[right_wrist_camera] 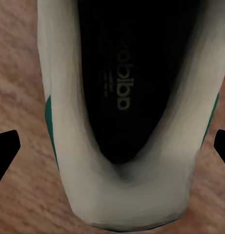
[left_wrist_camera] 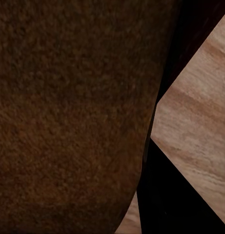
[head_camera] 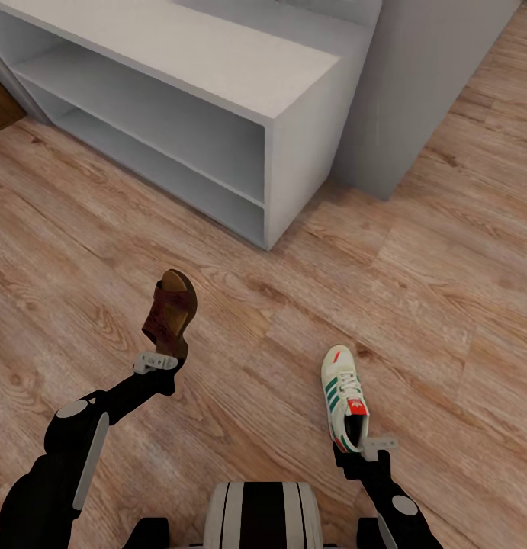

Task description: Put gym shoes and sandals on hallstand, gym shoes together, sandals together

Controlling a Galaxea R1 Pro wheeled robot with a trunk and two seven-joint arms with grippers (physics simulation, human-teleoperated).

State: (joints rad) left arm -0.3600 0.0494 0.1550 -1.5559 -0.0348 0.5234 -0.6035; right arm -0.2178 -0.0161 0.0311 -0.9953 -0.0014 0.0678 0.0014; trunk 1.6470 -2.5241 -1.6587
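wood-grain floor point(head_camera: 416, 305) under left pincer point(head_camera: 158, 360) clamping brown sandal point(head_camera: 171, 309), right pincer point(head_camera: 367, 445) open around heel of white green-striped sneaker point(head_camera: 345, 396).

Head looks down; wrists press against shoes.

gym shoe point(right_wrist_camera: 127, 161) heel close-up, dark insole, corridor floor point(right_wrist_camera: 17, 73)
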